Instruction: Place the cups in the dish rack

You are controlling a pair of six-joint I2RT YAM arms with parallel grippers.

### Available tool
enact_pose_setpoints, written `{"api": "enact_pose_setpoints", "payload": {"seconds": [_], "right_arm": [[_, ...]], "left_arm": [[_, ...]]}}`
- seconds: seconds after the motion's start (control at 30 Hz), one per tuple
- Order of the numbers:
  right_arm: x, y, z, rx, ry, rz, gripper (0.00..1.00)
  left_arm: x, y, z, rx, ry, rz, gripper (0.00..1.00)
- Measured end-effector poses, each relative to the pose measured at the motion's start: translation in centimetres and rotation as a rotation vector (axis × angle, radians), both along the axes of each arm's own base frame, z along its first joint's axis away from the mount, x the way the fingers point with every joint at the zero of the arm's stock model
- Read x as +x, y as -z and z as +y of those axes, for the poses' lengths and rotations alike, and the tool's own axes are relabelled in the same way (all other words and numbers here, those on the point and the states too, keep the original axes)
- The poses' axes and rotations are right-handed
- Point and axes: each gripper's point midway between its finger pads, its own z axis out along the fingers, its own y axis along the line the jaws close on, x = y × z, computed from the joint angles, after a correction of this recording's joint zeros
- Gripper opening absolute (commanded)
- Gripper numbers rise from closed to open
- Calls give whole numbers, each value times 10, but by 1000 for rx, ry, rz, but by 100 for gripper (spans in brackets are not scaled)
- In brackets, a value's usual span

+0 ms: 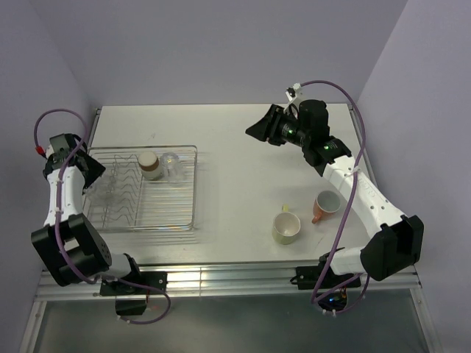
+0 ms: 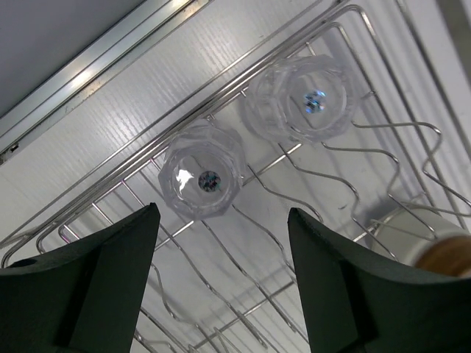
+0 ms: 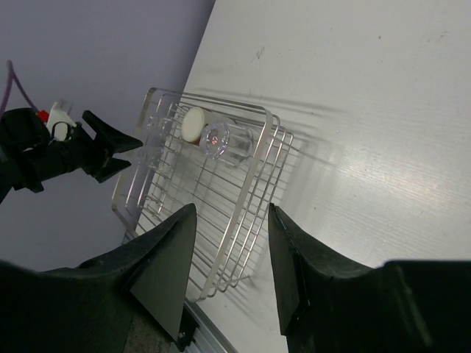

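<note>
Tabletop rack [image 1: 169,202], tumbler [image 2: 201,179] beyond spread left fingers [image 2: 96,287]

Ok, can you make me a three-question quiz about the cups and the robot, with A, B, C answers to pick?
1. Where is the salmon-orange mug?
A) held in the right jaws
B) on the table, beside the yellow-green mug
C) upside down on the floor

2. How many mugs stand outside the dish rack?
A) one
B) four
C) two

3. What are the left jaws doing?
A) open, gripping nothing
B) shut on a clear glass
C) shut on a mug

Answers:
1 B: the top view shows it standing on the table next to the yellow-green mug.
2 C: only those two mugs sit on the table outside the rack.
3 A: the left wrist view shows the jaws apart above two clear glasses in the rack, squeezing neither.
</note>
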Motion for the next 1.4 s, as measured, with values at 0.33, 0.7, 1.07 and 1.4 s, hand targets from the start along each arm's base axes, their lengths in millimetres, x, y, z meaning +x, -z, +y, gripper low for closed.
{"api": "enact_pose_setpoints", "payload": {"seconds": [0.33, 0.7, 1.07, 1.4], "right_arm": [[5, 3, -5, -16, 37, 2, 51], [-5, 47, -29, -155, 155, 184, 49], [-92, 101, -75, -285, 269, 389, 47], [-113, 107, -118, -370, 457, 424, 46]], "left_arm": [[1, -77, -34, 120, 91, -217, 77], [25, -126, -169, 22, 507, -467, 78], [9, -141, -255, -103, 835, -543, 80], [-12, -135, -273, -114, 954, -569, 81]]}}
